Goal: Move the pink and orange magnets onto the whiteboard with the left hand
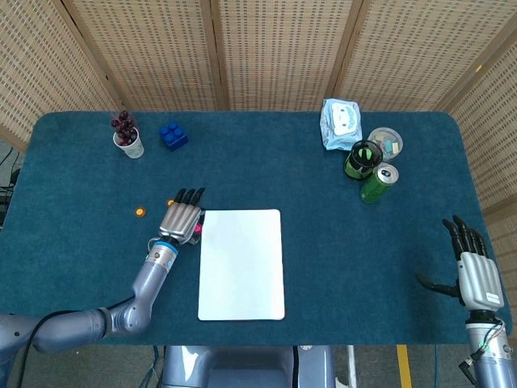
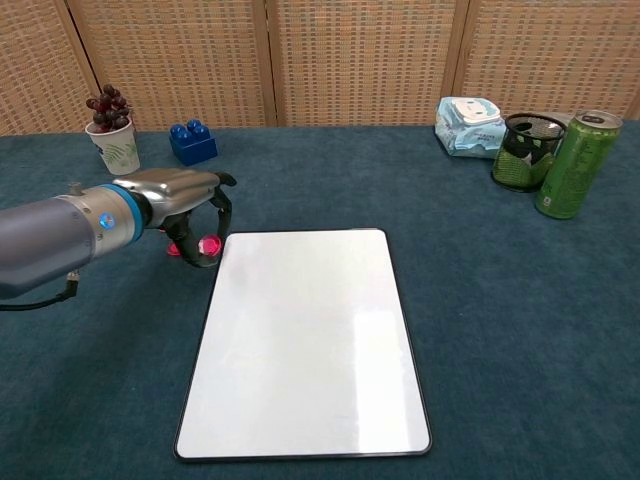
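Left hand pinching pink magnet beside whiteboard

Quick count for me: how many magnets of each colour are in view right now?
Pink magnets: 2, one pinched by the left hand, one partly hidden behind it.
Orange magnets: 2.
Total: 4, none lying on the whiteboard yet.

This looks like a robot test lab rather than a home. A tabletop covered in blue felt stands enclosed by woven wicker screens, with assorted props along its upper edge.
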